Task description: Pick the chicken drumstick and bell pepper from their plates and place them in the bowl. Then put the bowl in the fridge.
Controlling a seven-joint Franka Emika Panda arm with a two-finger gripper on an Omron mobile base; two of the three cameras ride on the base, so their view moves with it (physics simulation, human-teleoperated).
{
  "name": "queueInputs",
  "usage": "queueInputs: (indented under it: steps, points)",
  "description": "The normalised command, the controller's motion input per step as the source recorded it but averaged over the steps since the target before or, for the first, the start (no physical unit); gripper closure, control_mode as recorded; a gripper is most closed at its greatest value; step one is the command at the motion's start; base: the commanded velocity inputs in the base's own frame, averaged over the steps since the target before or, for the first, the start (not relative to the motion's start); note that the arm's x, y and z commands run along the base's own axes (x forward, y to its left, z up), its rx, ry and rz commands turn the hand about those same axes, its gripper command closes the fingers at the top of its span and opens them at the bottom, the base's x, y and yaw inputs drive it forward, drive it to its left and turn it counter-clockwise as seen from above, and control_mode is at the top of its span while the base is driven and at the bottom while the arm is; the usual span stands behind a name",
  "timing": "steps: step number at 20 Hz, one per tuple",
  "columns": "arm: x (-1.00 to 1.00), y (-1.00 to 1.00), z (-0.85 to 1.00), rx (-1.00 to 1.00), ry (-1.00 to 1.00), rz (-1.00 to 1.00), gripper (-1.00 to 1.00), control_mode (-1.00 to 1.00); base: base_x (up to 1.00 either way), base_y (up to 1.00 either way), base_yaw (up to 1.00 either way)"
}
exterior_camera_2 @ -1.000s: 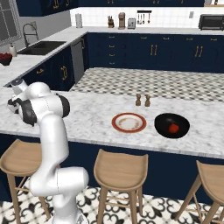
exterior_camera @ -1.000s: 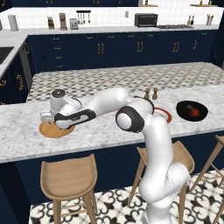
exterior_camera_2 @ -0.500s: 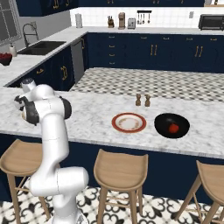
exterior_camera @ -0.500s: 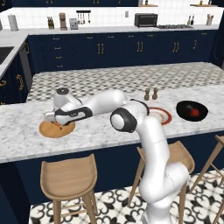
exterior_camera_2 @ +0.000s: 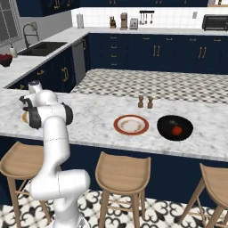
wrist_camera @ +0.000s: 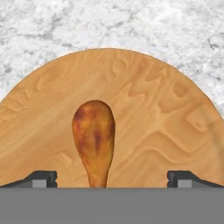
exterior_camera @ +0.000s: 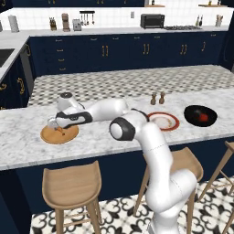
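The claw hangs with its jaws wide apart over the tan wooden plate on the marble counter. The chicken drumstick lies between the fingertips, ungrasped. The bell pepper already sits in the dark bowl. Next, likely: descend, then close on the drumstick.

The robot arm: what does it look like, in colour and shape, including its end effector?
The arm has smooth, rounded white segments with dark grey joint caps. The end effector is white and dark grey; its two small finger tips are dark and blocky. No cables are visible.
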Motion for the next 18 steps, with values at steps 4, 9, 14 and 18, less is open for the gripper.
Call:
queueInputs:
  steps: [4,9,14,18]
  points:
    - [-0.01,0.1,-0.19,-0.01,0.0,0.01,-1.0,-1.0,0.0,0.0,0.0]
    - [0.0,0.0,-0.3,-0.03,0.0,0.0,-1.0,-1.0,0.0,0.0,0.0]
    - [0.03,0.0,-0.15,0.0,0.0,0.0,-1.0,-1.0,0.0,0.0,0.0]
    - [0.0,0.0,-0.17,0.0,0.0,0.0,1.0,-1.0,0.0,0.0,0.0]
